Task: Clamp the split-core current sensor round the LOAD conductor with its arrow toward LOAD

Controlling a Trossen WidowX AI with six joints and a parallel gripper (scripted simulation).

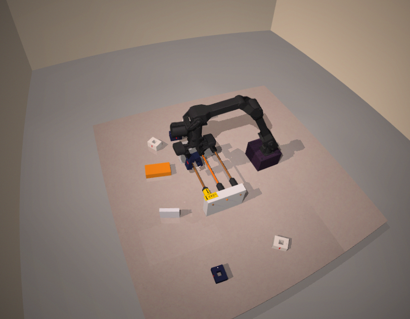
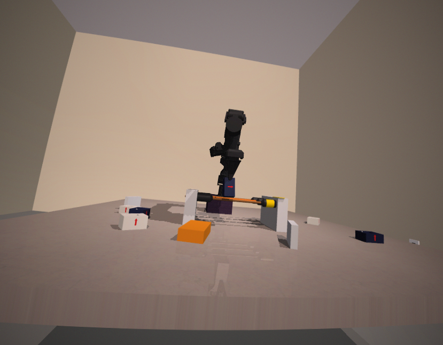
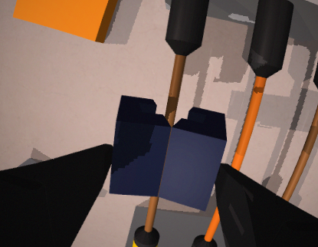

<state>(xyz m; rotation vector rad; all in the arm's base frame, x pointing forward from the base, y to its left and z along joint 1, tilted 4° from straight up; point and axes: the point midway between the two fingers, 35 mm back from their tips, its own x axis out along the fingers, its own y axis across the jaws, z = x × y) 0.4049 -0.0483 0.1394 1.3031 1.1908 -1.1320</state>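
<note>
My gripper [image 1: 195, 153] [image 2: 230, 178] [image 3: 165, 163] is shut on the dark blue split-core sensor [image 1: 192, 160] [image 2: 229, 191] [image 3: 189, 163], one fingertip against each half. The sensor's halves are spread open, opening downward. It is over the LOAD conductor [image 1: 199, 177] [image 3: 176, 75], a brown one, which runs along under its seam in the wrist view. In the exterior view its lower edge shows just above the conductors' line. Its red arrow [image 2: 230, 186] points toward the yellow LOAD sleeve [image 1: 206, 192] [image 2: 270, 203]. The jaws' inside is hidden.
An orange conductor [image 1: 210, 171] [image 3: 250, 121] runs close beside, with another brown one [image 1: 224, 166] beyond. White end panels [image 1: 224, 202] [image 2: 189, 209] hold them. An orange block [image 1: 157, 169] [image 2: 194, 230], a small white block [image 1: 169, 212] and other white and blue sensors stand around.
</note>
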